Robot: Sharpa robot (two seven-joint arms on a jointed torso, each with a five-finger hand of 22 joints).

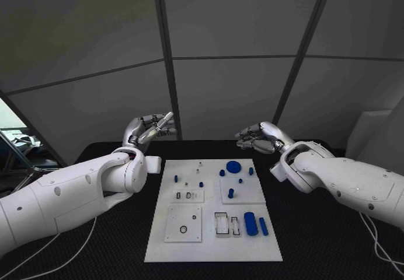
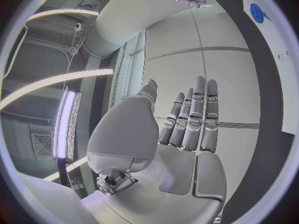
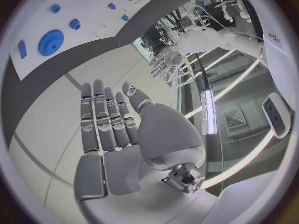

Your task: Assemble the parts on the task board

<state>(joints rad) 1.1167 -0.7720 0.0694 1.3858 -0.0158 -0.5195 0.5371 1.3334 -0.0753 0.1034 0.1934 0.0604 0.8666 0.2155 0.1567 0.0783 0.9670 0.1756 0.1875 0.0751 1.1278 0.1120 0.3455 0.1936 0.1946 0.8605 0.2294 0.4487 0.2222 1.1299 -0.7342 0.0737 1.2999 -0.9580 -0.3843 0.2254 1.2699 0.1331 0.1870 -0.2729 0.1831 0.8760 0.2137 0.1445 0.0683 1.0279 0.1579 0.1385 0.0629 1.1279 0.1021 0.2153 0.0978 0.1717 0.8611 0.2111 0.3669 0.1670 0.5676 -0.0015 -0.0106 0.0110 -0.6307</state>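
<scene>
Both the left hand point(image 1: 152, 129) and right hand point(image 1: 259, 140) hover empty, fingers extended, beyond the task board's point(image 1: 160, 248) far edge — small blue parts point(image 1: 250, 223) lie loose, so a careless reach could scatter them across the counter point(image 1: 320, 245).

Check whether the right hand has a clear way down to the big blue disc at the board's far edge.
Probably yes. The right hand is raised, open and holding nothing, beyond the task board, and the blue disc lies uncovered near it with nothing between them.

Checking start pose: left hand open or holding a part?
Open. Left hand shows a bare palm, fingers straight and empty, raised beyond the task board.
</scene>
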